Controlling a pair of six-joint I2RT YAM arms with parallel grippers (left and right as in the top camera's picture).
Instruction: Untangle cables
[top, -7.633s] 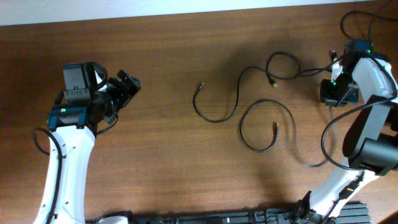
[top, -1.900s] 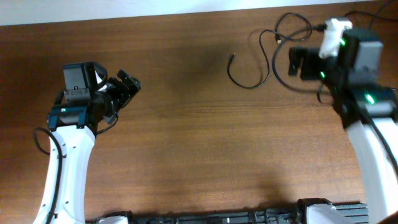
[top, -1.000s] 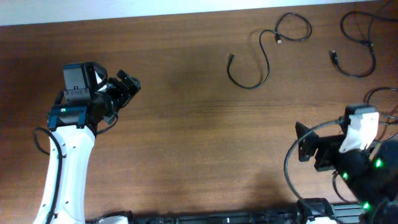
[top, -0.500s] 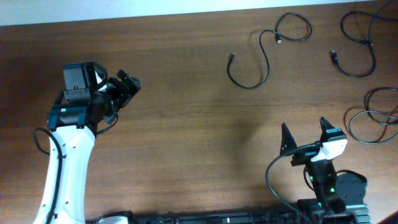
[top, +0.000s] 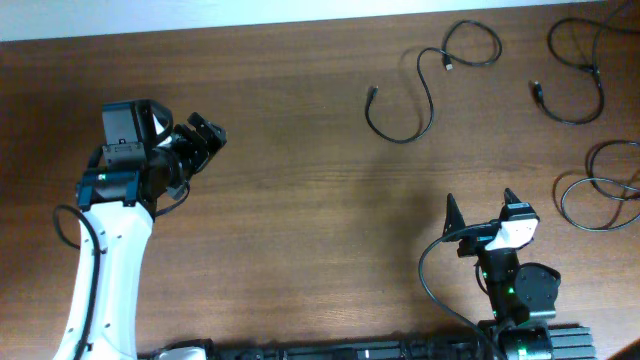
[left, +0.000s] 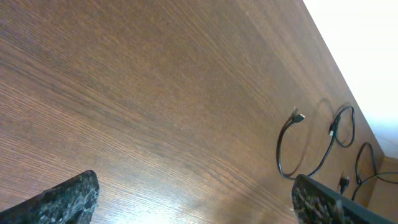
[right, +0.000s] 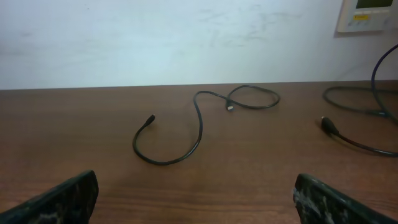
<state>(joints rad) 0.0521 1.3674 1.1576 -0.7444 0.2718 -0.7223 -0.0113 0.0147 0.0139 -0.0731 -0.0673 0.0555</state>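
Note:
Three black cables lie apart at the table's back right. An S-shaped cable (top: 397, 141) is nearest the middle, a second cable (top: 572, 122) is in the far right corner, and a looped cable (top: 561, 198) is at the right edge. My right gripper (top: 480, 205) is open and empty near the front edge, facing the S-shaped cable (right: 163, 163) and a plug end (right: 328, 124). At the left, my left gripper (top: 200, 140) is open and empty, with the S-shaped cable (left: 279, 152) far off beyond it.
Brown wooden table (top: 300, 230) with a pale wall along its back edge. The right arm's own thicker wire (top: 430, 290) loops by its base at the front. A white wall panel (right: 370, 15) shows at the upper right.
My right arm has drawn back to the front edge and shifted a little left, its open gripper now facing the back. Two of the cables have moved toward the back right, and the left arm has stayed put.

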